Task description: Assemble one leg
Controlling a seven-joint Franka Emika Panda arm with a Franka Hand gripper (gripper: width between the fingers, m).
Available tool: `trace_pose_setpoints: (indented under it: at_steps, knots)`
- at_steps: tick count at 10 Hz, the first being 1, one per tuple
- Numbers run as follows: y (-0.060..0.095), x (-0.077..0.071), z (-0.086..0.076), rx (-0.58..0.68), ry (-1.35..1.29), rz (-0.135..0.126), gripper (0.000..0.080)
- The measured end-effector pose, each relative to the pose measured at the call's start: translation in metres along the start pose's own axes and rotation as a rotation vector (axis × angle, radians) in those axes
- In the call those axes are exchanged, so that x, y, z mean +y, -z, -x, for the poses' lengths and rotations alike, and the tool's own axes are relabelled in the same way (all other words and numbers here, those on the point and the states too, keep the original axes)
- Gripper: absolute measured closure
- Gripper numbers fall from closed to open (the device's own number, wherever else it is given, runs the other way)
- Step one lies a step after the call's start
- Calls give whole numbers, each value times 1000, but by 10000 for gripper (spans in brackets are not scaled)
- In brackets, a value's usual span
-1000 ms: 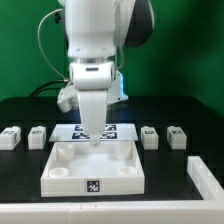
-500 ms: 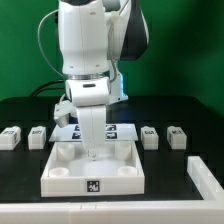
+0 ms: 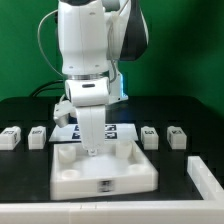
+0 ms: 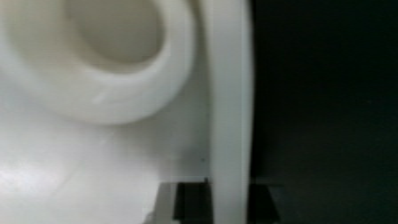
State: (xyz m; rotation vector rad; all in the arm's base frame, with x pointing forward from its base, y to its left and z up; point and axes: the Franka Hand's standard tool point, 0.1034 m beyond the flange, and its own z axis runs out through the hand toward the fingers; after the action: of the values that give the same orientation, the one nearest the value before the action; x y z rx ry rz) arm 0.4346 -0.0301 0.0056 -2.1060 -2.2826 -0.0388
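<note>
The large white panel [image 3: 72, 182] with round corner holes lies in front of the arm, its front wall with a tag facing the camera. My gripper [image 3: 89, 150] reaches down onto the panel's back rim. In the wrist view the gripper [image 4: 226, 203] has its two dark fingers [image 4: 189, 203] on either side of the white rim [image 4: 222, 120], shut on it, with a round hole [image 4: 89, 50] beside it. Small white legs lie in a row: two at the exterior view's left [image 3: 10, 137] [image 3: 37, 136] and two at its right [image 3: 150, 136] [image 3: 177, 137].
The marker board [image 3: 115, 130] lies flat behind the panel, partly hidden by the arm. A long white bar [image 3: 205, 176] sits at the front of the exterior view's right. The table top is black with a green wall behind.
The arm turned and came down onto the panel's back rim. The panel then shifted toward the exterior view's right and shows more of its front wall.
</note>
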Motion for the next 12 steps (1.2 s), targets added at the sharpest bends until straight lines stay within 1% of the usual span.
trace_pose_setpoints:
  at_steps: [3, 4, 6, 7, 8, 9, 10, 11, 12]
  knots:
    - [0, 0, 0, 0, 0, 0, 744]
    - [0, 2, -3, 2, -23, 0, 744]
    - [-1, 34, -35, 20, -88, 21, 744]
    - [-1, 50, -47, 29, -93, 32, 744]
    - [-1, 63, -56, 35, -108, 27, 744]
    - [-2, 74, -65, 41, -115, 30, 742]
    - [-2, 74, -73, 43, -128, 9, 742]
    - [-2, 75, -83, 44, -127, 5, 742]
    - [-3, 76, -86, 39, -121, 8, 742]
